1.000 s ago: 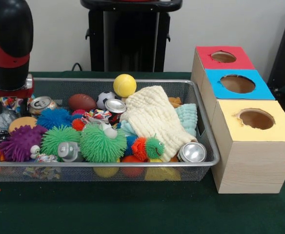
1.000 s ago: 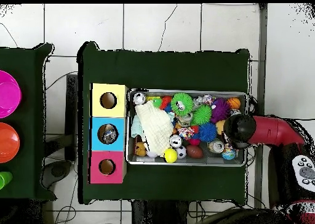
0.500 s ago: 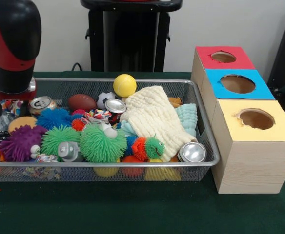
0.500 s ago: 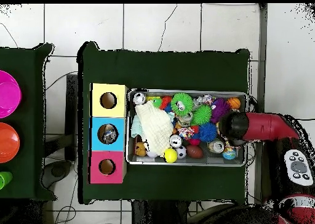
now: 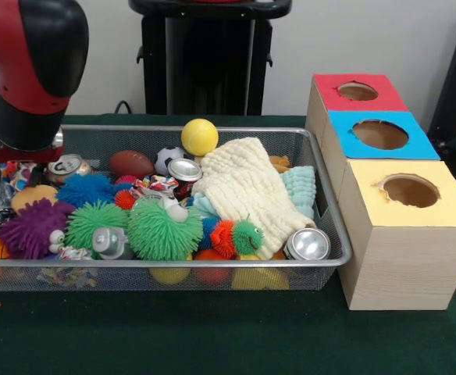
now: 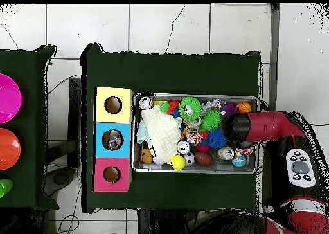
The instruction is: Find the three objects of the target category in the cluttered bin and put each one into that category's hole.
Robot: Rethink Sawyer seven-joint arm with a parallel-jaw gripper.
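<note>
The silver wire-mesh bin point(image 5: 212, 264) is full of toys; it also shows in the overhead view point(image 6: 193, 95). A wrinkled silvery piece with red and blue print point(image 5: 156, 184) lies mid-bin among the balls. Another such piece point(image 5: 73, 254) lies by the front rim. A silvery piece shows inside the hole of the blue-topped box point(image 6: 113, 140); that hole point(image 5: 380, 134) looks light brown in the front view. My gripper point(image 5: 11, 173) hangs under the red and black arm point(image 5: 29, 70) over the bin's left end, low among coloured clutter. The arm point(image 6: 236, 127) hides it in the overhead view.
A red-topped box point(image 5: 358, 92) and a yellow-topped box point(image 5: 409, 191) flank the blue one. A cream cloth point(image 5: 244, 187), a yellow ball point(image 5: 200, 137), green point(image 5: 164, 228) and purple point(image 5: 33, 228) spiky balls and crushed cans point(image 5: 308, 244) fill the bin.
The arm has swung a little rightward in the front view, further over the bin's end. The things in the bin have not moved.
</note>
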